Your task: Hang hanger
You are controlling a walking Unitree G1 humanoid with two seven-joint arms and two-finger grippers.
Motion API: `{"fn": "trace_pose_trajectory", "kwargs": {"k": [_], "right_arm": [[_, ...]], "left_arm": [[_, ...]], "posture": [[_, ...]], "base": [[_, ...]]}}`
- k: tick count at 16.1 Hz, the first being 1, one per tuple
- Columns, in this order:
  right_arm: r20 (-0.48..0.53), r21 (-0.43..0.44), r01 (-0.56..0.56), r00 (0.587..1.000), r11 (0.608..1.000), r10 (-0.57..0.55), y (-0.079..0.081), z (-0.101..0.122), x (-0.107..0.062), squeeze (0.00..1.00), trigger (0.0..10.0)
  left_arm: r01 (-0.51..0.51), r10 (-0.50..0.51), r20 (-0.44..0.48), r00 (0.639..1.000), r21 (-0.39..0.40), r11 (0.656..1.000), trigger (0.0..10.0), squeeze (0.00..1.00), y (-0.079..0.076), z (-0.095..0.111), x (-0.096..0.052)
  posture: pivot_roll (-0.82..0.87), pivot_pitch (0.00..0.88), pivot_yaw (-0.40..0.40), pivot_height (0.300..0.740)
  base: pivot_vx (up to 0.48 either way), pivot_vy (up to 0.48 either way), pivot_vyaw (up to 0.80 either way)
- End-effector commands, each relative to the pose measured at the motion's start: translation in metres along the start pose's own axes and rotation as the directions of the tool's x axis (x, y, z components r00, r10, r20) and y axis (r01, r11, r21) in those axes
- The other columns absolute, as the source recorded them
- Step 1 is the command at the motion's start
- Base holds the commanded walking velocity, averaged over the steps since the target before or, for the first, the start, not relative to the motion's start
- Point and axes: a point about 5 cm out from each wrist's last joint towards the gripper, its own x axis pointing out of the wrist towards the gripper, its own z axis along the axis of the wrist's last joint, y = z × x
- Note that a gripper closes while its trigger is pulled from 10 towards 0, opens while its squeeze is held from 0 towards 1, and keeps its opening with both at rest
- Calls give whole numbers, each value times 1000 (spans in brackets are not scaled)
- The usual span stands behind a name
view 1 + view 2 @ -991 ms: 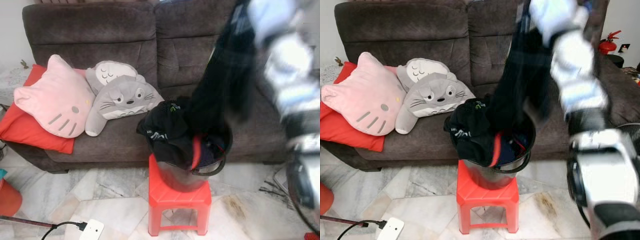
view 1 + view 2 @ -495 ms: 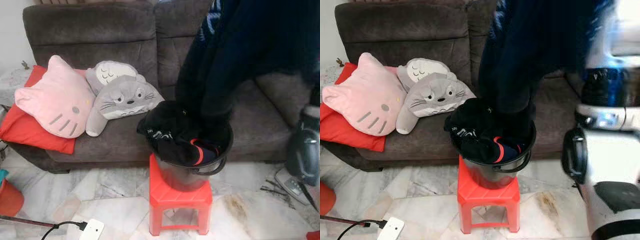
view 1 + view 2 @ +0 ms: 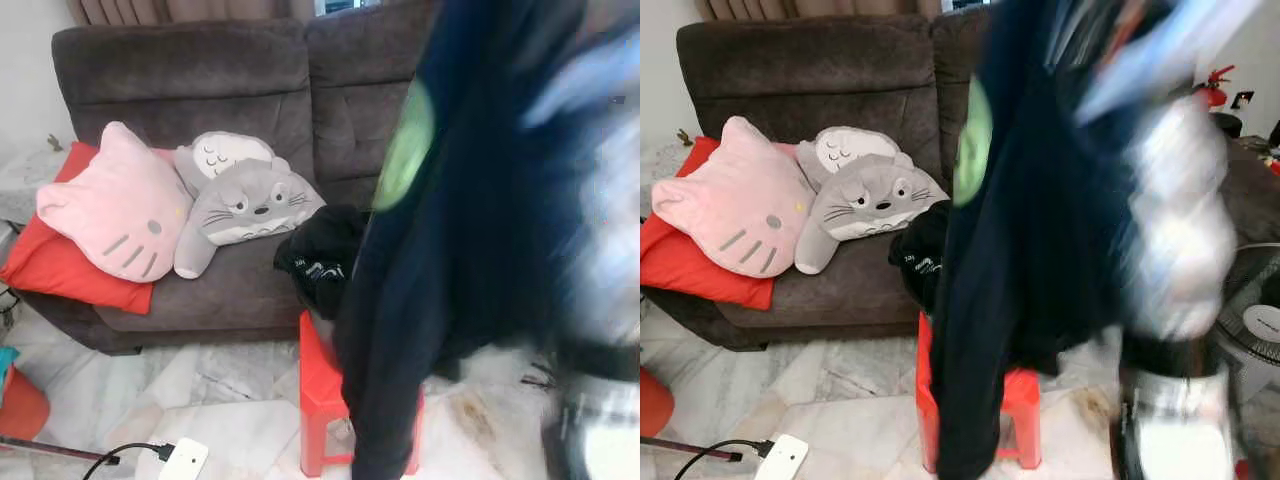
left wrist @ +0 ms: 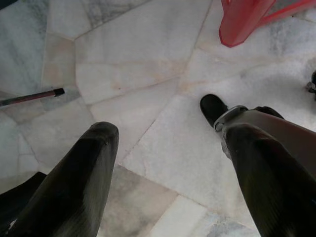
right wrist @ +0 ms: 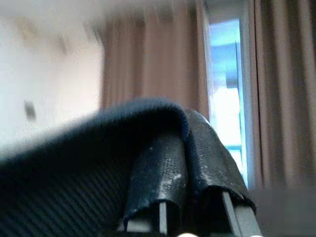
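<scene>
A dark navy garment (image 3: 440, 250) hangs in front of the head camera, blurred, from the upper edge of the picture down past the red stool (image 3: 318, 385). It carries a pale green round patch (image 3: 403, 145) high on its left side; no lettering on the patch can be read. In the right wrist view the right tool (image 5: 190, 148) points up toward brown curtains (image 5: 148, 64) and a bright window strip (image 5: 226, 84), its two black fingers (image 5: 157, 168) pressed close together with the navy cloth draped over and around them. No hanger can be made out in any view. The silver right arm (image 3: 1175, 220) is a blur beside the cloth.

Behind the garment, black clothes (image 3: 322, 255) spill over at the top of the stool, and a small white print on them is too small to read. The brown sofa (image 3: 190, 90) holds a pink cat-face cushion (image 3: 118, 200) lying on a red cushion (image 3: 60, 270), and two grey plush cushions (image 3: 240, 195) just beside it. A fan (image 3: 1255, 320) stands to the right, and a red fire extinguisher (image 3: 1213, 90) sits farther back.

The left tool (image 4: 165, 148) hangs over the marble floor (image 4: 133, 59), fingers spread wide and holding nothing. The floor left of the stool lies open as far as the left arm's white wrist camera (image 3: 183, 462) with its black cable and a dark rod (image 4: 29, 97) nearby.
</scene>
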Motion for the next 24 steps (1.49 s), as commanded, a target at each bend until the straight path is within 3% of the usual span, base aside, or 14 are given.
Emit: {"fn": "trace_pose_trajectory", "kwargs": {"k": [1,2,3,5,6,8,9,14,16,17,19,21,22,24], "right_arm": [[-72,-22,30,997,999,-31,-1,-15,-5,0,10000],[-207,-23,118,971,993,-120,-11,-46,-25,0,10000],[-352,-69,233,904,970,-242,-25,-84,-52,0,10000],[-584,-215,315,717,924,-380,-39,-149,-115,0,10000],[-614,-233,317,685,919,-392,-39,-159,-126,0,10000],[-764,-279,379,469,882,-443,-31,-210,-192,0,10000],[-796,-271,395,421,878,-435,-22,-222,-209,0,10000],[-789,-230,418,449,879,-420,-5,-235,-223,0,10000],[-799,-235,407,436,883,-414,-3,-239,-230,0,10000],[-818,-242,399,406,884,-408,0,-242,-238,0,10000],[-903,-266,301,255,916,-346,13,-253,-270,0,10000],[-935,-294,310,106,904,-340,8,-254,-295,0,10000],[-921,-263,490,130,831,-368,-1,-252,-289,0,10000],[-920,-292,402,131,868,-370,-2,-252,-288,0,10000]], "left_arm": [[-6,6,-14,1000,1,1000,10000,0,4,-4,-1],[-6,6,-15,1000,2,1000,10000,0,5,-4,-2],[-2,3,-17,1000,4,1000,10000,0,5,-5,-2],[-1,1,-19,1000,4,1000,10000,0,5,-5,-2],[0,0,-20,1000,4,1000,10000,0,5,-5,-2],[0,0,-22,1000,6,1000,10000,0,6,-7,-2],[-1,1,-22,1000,7,1000,10000,0,6,-7,-2],[3,-3,-7,1000,-5,1000,10000,0,5,-7,-3],[6,-6,-3,1000,-11,1000,10000,0,5,-6,-2],[9,-9,-9,1000,0,1000,10000,0,4,-6,-2],[14,-14,-16,1000,8,1000,10000,0,3,-6,-2],[19,-19,-22,1000,13,1000,10000,0,3,-7,-2],[21,-20,-23,1000,15,1000,10000,0,3,-7,-2],[20,-19,-23,1000,16,1000,10000,0,3,-6,-2]], "posture": [[-342,0,103,740],[-342,0,103,740],[-342,0,103,740],[-333,0,101,740],[-333,0,101,740],[-323,0,102,740],[-323,0,102,740],[-314,0,98,740],[-313,0,96,740],[-309,0,93,740],[-308,0,92,740],[-307,0,92,740],[-300,0,94,740],[-312,0,96,740]], "base": [[0,0,0],[0,0,0],[0,0,0],[0,0,0],[0,0,0],[0,0,0],[0,0,0],[0,0,0],[0,0,0],[0,0,0],[0,0,0],[0,0,0],[0,0,0],[0,0,0]]}}
